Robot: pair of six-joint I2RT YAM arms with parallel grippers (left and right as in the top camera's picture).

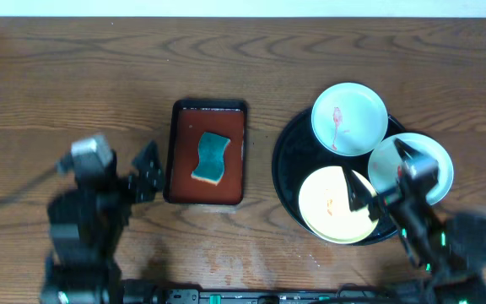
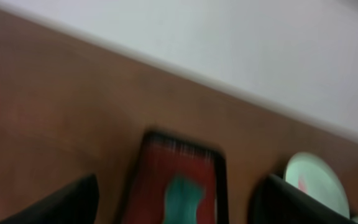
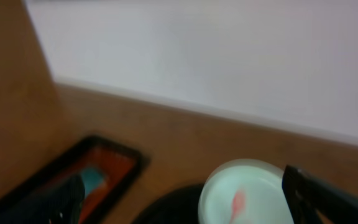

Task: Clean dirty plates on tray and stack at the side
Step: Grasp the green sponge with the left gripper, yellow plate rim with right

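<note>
The large round black tray (image 1: 288, 173) sits right of centre and holds three plates. A pale blue plate (image 1: 357, 107) with a red smear is at its back; it also shows in the right wrist view (image 3: 229, 193) and the left wrist view (image 2: 319, 180). A pale yellow plate (image 1: 323, 203) with a faint smear is at the front. A second pale plate (image 1: 385, 169) is at the right, partly under my right arm. My right gripper (image 1: 382, 173) is open above the tray's right side. My left gripper (image 1: 146, 173) is open, left of the sponge tray.
A reddish-brown rectangular tray (image 1: 184, 127) holds a teal and yellow sponge (image 1: 212, 158); both also show blurred in the left wrist view (image 2: 182, 196) and the right wrist view (image 3: 92, 177). A pale wall runs along the table's far edge.
</note>
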